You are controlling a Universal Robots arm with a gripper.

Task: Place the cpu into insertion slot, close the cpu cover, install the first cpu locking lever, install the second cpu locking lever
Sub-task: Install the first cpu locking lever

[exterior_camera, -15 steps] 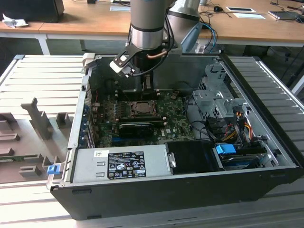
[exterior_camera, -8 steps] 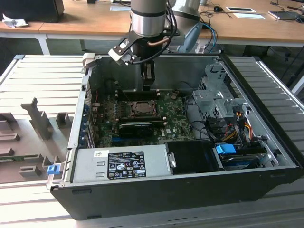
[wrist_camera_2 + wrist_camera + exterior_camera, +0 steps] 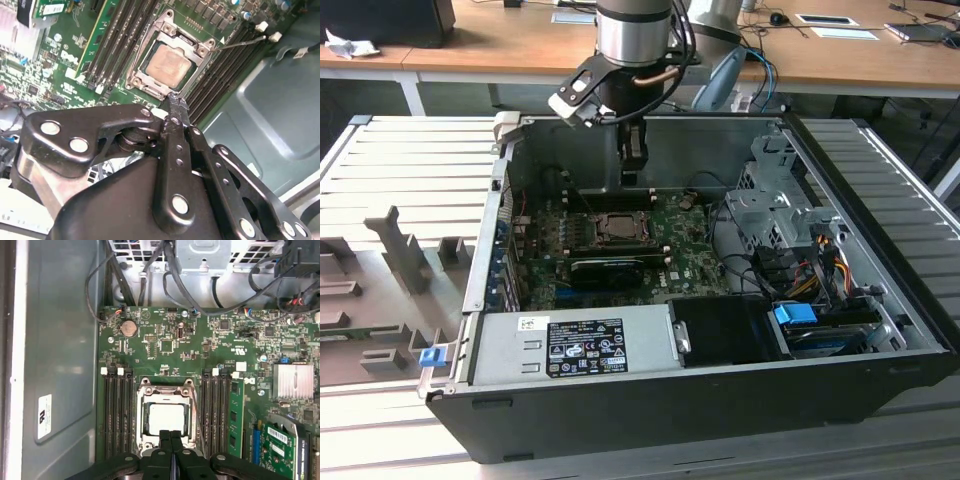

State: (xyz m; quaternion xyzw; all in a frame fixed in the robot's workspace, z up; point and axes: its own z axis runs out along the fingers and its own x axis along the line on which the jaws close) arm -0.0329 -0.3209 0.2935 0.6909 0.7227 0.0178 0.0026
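The cpu (image 3: pixel 167 421) lies flat in the insertion slot (image 3: pixel 166 390) on the green board, its pale top showing in both wrist views (image 3: pixel 168 63). The silver cpu cover (image 3: pixel 148 46) lies down around the chip as a frame (image 3: pixel 142 405). A thin metal locking lever (image 3: pixel 240 44) sticks out sideways from one corner of the socket. My gripper (image 3: pixel 171 439) hovers just above the socket's edge, its black fingertips (image 3: pixel 175 102) pressed together with nothing between them. In the exterior view the gripper (image 3: pixel 631 178) hangs inside the open computer case above the socket (image 3: pixel 617 226).
Black memory slots (image 3: pixel 116 415) flank the socket on both sides (image 3: pixel 216 410). A finned heat sink (image 3: pixel 293 381), a black graphics card (image 3: pixel 620 268), the power supply (image 3: pixel 570 345), a drive cage (image 3: pixel 775 210) and loose cables (image 3: pixel 150 275) crowd the case. Grey fixture blocks (image 3: pixel 390 260) stand at the exterior view's left.
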